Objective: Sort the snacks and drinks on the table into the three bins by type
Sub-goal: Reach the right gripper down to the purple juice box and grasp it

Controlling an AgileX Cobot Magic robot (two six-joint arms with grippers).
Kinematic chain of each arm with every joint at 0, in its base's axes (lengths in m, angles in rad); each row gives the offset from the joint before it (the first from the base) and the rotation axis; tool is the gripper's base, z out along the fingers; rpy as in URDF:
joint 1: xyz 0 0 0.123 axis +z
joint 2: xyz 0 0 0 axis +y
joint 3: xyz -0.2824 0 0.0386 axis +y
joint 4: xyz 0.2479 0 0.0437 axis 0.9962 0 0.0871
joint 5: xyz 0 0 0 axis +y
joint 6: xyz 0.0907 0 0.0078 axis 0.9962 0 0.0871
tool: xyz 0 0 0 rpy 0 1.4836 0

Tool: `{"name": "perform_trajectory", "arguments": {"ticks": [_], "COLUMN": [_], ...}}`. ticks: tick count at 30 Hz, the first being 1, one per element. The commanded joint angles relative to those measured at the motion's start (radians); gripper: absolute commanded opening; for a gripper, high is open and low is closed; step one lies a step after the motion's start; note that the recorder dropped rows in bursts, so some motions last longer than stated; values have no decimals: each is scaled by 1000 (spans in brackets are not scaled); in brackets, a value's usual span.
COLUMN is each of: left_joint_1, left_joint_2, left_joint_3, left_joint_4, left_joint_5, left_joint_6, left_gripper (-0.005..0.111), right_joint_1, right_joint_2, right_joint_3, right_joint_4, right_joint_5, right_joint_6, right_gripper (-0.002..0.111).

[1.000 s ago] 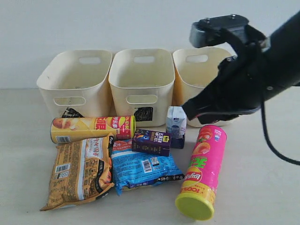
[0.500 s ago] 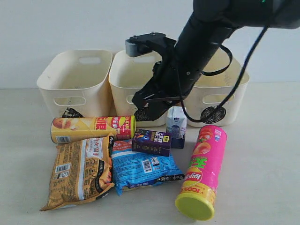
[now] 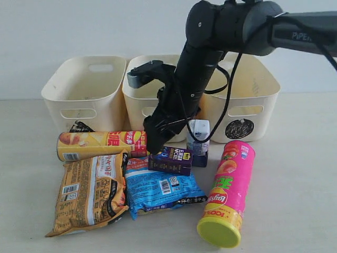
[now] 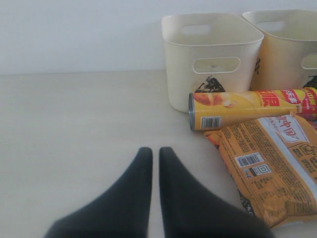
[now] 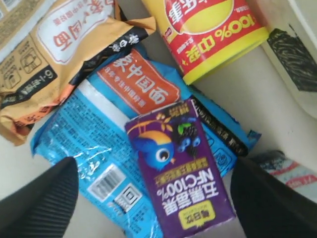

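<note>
My right gripper [image 3: 154, 143] hangs open just above the dark purple box [image 3: 171, 159], which lies on the blue bag [image 3: 160, 191]. In the right wrist view the purple box [image 5: 181, 168] lies between the wide-apart fingers of my right gripper [image 5: 153, 171], untouched. The white-and-blue carton [image 3: 198, 136] stands upright beside it. The yellow-and-red tube [image 3: 102, 144], orange-tan bag [image 3: 92, 192] and pink tube [image 3: 227, 187] lie on the table [image 3: 295, 200]. Three cream bins [image 3: 84, 89] [image 3: 158, 92] [image 3: 247, 100] stand behind. My left gripper [image 4: 152, 151] is shut and empty over bare table [image 4: 74, 124], out of the exterior view.
The right arm [image 3: 205, 58] reaches down across the front of the middle and right bins. In the left wrist view the yellow-and-red tube [image 4: 252, 106] and orange-tan bag [image 4: 272, 163] lie off to one side of the left gripper, in front of a bin [image 4: 213, 54].
The right arm has swung from the right side leftward across the bins and dropped down, so its gripper now hangs over the purple box. None of the snacks or drinks has moved.
</note>
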Motion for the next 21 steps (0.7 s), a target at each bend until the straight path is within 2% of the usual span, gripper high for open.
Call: {"name": "perform_trajectory", "arguments": {"ticks": [1,18,21], "left_joint_1": [-3,-3,-3], "left_joint_2": [-2,-2,-2], "left_joint_3": [4,4,4], "left_joint_4": [-5,-5,-5], "left_joint_5": [0,0,0], "left_joint_6": [0,0,0], "left_gripper": [4,4,4], "right_joint_1": [0,0,0], "right_joint_2": [48,156,162], "right_joint_3": [-51,-83,-83], "right_joint_4": [-19,-39,-39], "right_joint_5": [1,-23,-13], "right_joint_6": [-25,-32,-36], "right_gripper": [76,75,73]}}
